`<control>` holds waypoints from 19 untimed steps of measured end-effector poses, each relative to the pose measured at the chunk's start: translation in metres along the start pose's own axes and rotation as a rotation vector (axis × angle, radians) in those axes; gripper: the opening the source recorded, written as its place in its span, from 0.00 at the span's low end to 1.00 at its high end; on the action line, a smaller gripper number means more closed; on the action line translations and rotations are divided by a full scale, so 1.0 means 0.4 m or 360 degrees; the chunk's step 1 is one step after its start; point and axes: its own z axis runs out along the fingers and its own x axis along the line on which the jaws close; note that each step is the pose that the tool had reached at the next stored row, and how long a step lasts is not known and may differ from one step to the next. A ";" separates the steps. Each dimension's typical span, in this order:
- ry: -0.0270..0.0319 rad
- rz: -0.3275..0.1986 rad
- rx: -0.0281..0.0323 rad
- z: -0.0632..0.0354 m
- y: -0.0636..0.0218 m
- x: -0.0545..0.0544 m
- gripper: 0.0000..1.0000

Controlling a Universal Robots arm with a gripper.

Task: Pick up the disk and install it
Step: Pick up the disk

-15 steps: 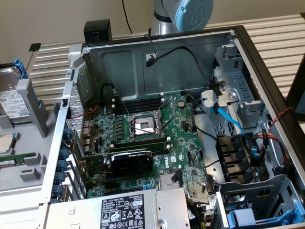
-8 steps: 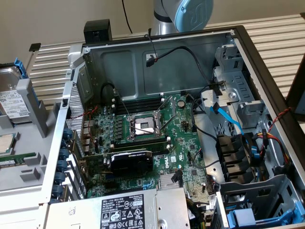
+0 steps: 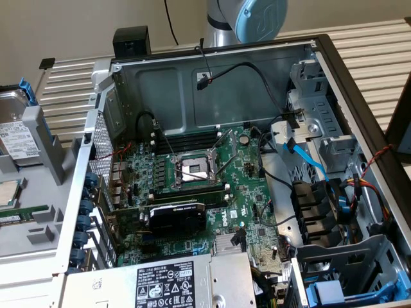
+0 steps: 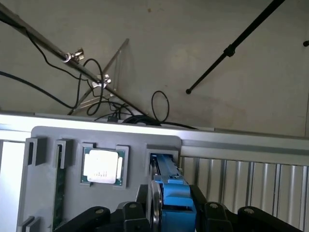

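Note:
The disk (image 4: 174,193), a silver drive in a bright blue carrier, stands on edge in a slot of the grey holder (image 4: 135,140). My gripper (image 4: 171,215) is down over the disk's near edge, its black body on both sides of the blue carrier. In the exterior view the disk (image 3: 16,131) is at the far left, with its white label facing the camera. The robot arm (image 3: 247,19) rises behind the open computer case (image 3: 212,77).
A processor chip (image 4: 102,166) and a memory stick (image 4: 59,193) sit in the holder beside the disk. Inside the case are the motherboard (image 3: 192,173), a labelled power-supply box (image 3: 167,282), loose cables, and another blue carrier (image 3: 334,292) in the drive bay at lower right.

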 end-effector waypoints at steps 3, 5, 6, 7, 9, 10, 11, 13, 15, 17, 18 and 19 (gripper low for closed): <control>0.00000 0.0002 -0.00004 0.004 0.000 0.000 0.46; -0.00002 0.0007 -0.00005 0.005 0.000 0.000 0.46; -0.00002 0.0012 -0.00005 0.006 0.000 0.000 0.46; 0.00001 0.0017 -0.00007 0.006 0.000 0.000 0.46; 0.00026 0.0024 -0.00008 0.007 0.000 0.000 0.46; 0.00039 0.0027 -0.00005 0.008 0.000 -0.001 0.46; 0.00049 0.0030 -0.00003 0.008 0.000 -0.001 0.46; 0.00077 0.0035 -0.00009 0.008 -0.001 -0.004 0.46; 0.00093 0.0038 -0.00017 0.009 -0.001 -0.005 0.46; 0.00122 0.0041 -0.00030 0.009 -0.001 -0.005 0.46; 0.00150 0.0042 -0.00037 0.009 -0.001 -0.005 0.46; 0.00169 0.0042 -0.00040 0.009 -0.001 -0.005 0.46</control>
